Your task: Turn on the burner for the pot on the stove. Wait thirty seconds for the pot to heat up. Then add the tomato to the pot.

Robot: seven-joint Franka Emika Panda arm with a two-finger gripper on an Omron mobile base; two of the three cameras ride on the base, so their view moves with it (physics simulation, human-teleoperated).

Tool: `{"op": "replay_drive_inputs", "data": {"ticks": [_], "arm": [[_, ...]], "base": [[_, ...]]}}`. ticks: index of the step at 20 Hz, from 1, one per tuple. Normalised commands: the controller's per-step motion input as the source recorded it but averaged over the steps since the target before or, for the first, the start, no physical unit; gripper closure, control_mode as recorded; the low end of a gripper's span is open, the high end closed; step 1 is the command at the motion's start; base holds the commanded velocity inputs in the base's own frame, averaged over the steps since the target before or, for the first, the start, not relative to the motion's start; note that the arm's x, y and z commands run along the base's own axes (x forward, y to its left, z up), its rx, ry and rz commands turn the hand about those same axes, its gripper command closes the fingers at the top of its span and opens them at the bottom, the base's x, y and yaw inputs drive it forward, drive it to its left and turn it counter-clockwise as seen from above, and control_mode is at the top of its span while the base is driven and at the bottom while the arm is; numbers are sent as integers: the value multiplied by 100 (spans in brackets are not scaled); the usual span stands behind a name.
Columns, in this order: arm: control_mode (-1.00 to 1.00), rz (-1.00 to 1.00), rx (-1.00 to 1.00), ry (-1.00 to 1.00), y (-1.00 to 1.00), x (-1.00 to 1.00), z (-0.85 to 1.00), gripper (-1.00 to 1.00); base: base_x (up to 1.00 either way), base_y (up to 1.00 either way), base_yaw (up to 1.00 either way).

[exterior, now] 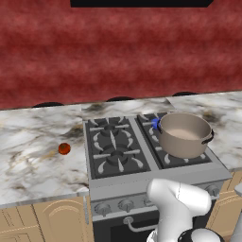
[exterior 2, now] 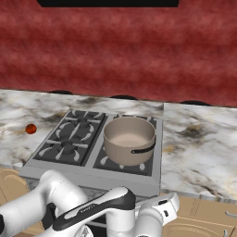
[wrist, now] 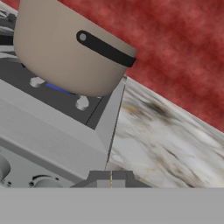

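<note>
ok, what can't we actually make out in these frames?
- Burner: a blue glow shows at the pot's rim in the left base view; the pot hides the rest.
- Knobs: in the left base view the arm covers the right part of the row, so which one is turned is unclear.
- Gripper: hand view, fingertips meet at the bottom edge, shut.
- Tomato: on the counter, too small for detail.

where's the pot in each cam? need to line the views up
Left base view: pot right of centre, on the stove's right half.
Right base view: pot at centre, again on the stove's right half.
Hand view: pot upper left, seen from the side and tilted.
Shared landmark: blue flame glow by the pot, under its base in the hand view.
</note>
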Motion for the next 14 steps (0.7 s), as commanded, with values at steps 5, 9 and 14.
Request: {"op": "replay_drive_inputs", "data": {"ticks": [5, 9, 14], "arm": [[-100, 0, 0, 0, 0, 0, 0, 100], [-100, 0, 0, 0, 0, 0, 0, 100], [-100, 0, 0, 0, 0, 0, 0, 100]], "base": [[0, 0, 0], [0, 0, 0], [0, 0, 0]]}}
